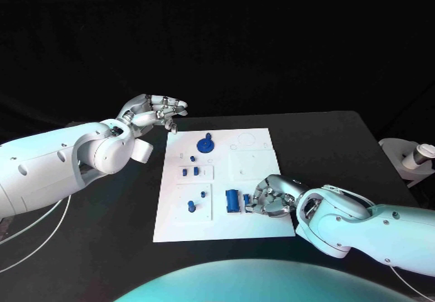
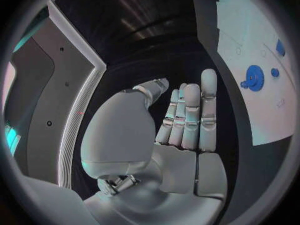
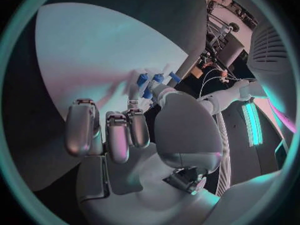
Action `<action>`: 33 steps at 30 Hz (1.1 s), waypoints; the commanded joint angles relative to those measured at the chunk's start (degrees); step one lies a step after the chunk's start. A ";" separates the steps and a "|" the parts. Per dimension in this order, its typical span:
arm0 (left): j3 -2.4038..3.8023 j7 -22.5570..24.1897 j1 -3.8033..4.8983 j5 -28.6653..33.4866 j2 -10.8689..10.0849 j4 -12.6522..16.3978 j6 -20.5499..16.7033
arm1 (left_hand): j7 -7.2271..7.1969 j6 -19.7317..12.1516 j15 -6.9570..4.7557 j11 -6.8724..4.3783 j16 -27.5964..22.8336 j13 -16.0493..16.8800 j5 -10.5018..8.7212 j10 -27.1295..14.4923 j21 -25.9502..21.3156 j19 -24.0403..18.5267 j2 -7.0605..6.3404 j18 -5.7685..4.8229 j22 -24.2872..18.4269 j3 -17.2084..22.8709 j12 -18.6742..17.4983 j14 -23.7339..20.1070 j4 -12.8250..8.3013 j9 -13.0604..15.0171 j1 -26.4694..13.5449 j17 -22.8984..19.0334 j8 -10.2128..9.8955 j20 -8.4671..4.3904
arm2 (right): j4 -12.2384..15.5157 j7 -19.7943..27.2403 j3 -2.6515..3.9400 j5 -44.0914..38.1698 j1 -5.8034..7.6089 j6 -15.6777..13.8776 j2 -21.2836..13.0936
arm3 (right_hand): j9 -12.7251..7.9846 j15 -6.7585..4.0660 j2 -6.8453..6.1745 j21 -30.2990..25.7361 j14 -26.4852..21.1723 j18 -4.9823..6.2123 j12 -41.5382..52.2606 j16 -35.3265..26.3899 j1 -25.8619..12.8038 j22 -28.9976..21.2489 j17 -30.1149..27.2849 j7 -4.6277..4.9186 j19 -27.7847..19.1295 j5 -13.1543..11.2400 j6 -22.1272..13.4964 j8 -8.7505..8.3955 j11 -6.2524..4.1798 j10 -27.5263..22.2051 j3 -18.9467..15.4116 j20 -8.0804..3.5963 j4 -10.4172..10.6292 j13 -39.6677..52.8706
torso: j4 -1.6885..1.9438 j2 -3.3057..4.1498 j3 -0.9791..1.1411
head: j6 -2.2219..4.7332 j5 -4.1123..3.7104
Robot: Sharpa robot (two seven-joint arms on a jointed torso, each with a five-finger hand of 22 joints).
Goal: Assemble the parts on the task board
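Our right silver hand (image 1: pixel 269 196) curls beside the ribbed blue cylinder part (image 1: pixel 232 200) on the white task board (image 1: pixel 258 229); whether it grips, we cannot tell. Seat it straight, gently.

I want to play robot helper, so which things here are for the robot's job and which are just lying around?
For the job:
white flat task board
round blue disc part
blue cylinder part
small blue parts
right hand
left hand

Just lying about:
white cup-shaped object at the table edge
black table
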 commanded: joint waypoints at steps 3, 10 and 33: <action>0.04 0.31 0.04 -0.09 0.12 0.12 0.83 | -0.03 -0.37 0.03 0.10 0.19 0.04 0.26 -0.45 -0.28 -0.07 0.04 0.76 -0.06 0.16 0.20 -0.37 0.31 -0.08 0.38 -0.05 0.32 0.17 | -0.87 0.71 0.00 -1.77 -0.16 1.81 0.37 | -0.11 -0.38 0.18 0.00 5.94 -0.31 0.16 0.13 1.22 10.74 13.96 0.04 1.31 -0.36 -0.07 -0.14 -0.25 1.63 0.11 -0.19 -0.56 9.12 | 0.04 0.00 0.03 | 0.01 0.01; 0.04 0.34 0.04 -0.09 0.14 0.12 0.85 | -0.03 -0.37 0.03 0.10 0.19 0.04 0.26 -0.45 -0.28 -0.07 0.04 0.76 -0.06 0.16 0.20 -0.37 0.31 -0.08 0.38 -0.05 0.32 0.17 | -2.02 0.45 0.00 -2.77 -0.37 1.86 1.23 | -0.22 -0.43 0.46 0.11 5.95 -0.33 0.25 0.14 2.24 10.77 14.00 -0.04 1.35 -0.38 -0.04 -0.17 -0.32 1.68 0.33 -0.22 -1.00 9.20 | 0.02 0.01 0.01 | 0.01 0.10; -0.13 2.91 -0.28 3.78 1.30 -2.14 -0.30 | -0.17 -0.85 0.41 0.13 -4.61 0.27 0.19 -1.23 -4.34 -3.81 -0.31 0.74 -2.10 -0.63 1.53 -6.24 1.46 -0.14 0.07 -3.27 0.88 0.64 | -7.49 33.92 0.37 34.86 5.63 -3.14 -0.56 | -1.44 2.31 0.98 -39.36 -0.18 5.17 -23.43 -11.63 6.97 0.44 -6.26 3.87 -11.36 2.77 -8.13 -3.67 3.07 -15.14 0.70 1.95 -2.82 -6.54 | -0.27 -1.85 -1.53 | 0.06 -1.33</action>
